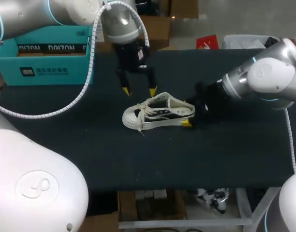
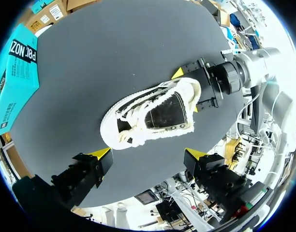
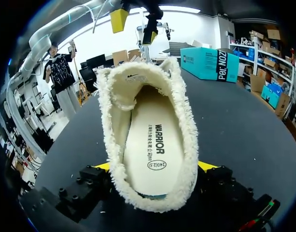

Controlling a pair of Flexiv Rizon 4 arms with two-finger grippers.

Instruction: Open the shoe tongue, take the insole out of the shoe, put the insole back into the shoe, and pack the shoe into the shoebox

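Dark table (image 1: pixel 66 145) | shoe (image 1: pixel 155 113) mid-table, insole (image 3: pixel 150 145) inside | my left gripper (image 1: pixel 139 90) spread above the shoe | my right gripper (image 3: pixel 155 166) open around shoe's heel | shoebox (image 1: pixel 41 63) well beyond shoe's toe

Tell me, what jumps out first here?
A cream, fleece-lined shoe sits in the middle of the black table, its heel between the open yellow-tipped fingers of the right gripper. The left gripper hangs open above the shoe. A teal shoebox stands at the table's far left corner.
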